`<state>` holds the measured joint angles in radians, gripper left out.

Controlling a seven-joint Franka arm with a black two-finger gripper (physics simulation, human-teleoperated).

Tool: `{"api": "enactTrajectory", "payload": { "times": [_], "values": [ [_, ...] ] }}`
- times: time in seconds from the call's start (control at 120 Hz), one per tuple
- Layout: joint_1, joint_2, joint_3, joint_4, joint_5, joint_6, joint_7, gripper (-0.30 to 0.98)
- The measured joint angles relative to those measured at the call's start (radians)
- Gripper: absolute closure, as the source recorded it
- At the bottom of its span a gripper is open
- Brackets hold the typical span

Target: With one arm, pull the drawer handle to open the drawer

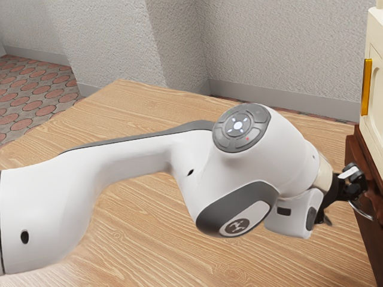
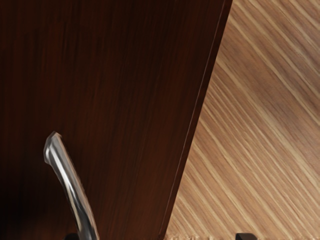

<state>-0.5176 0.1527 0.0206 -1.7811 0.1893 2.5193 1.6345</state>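
Set against a rough grey-white plaster wall (image 1: 257,48), above a pale wood-grained desk (image 1: 131,107). Facing a dark reddish-brown wooden drawer front (image 2: 120,100), with a curved, shiny silver metal handle (image 2: 73,186) on it; above that handle, a cream cabinet panel (image 1: 378,110) with a golden upright pull (image 1: 366,86). Can't tell from here whether any gap shows around the drawer front.

Just beside the silver handle, at the end of the single white-and-grey arm (image 1: 239,161): the black two-finger gripper (image 1: 346,202), open, fingers spread apart, with nothing clamped between them. By the look of it, off-centre: close to the silver handle with one fingertip, well apart from it with the other. Favourable angle, though, with the handle's long axis running roughly across the line from fingertip to fingertip.

Probably at the lining-up step, so shift sideways towards the silver handle first, centre it, then close from both sides and draw straight away from the drawer front. Beware of knocking the bar with the nearer fingertip, or of slipping along its smooth curve.
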Motion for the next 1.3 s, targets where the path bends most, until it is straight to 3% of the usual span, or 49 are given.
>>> {"api": "enactTrajectory", "payload": {
  "times": [0.183,1.3],
  "values": [
    [-0.001,-0.043,0.006,-0.048,0.002,0.001,0.000,0.39],
    [0.009,-0.337,0.062,-0.371,0.001,0.019,-0.011,0.35]
  ]
}}
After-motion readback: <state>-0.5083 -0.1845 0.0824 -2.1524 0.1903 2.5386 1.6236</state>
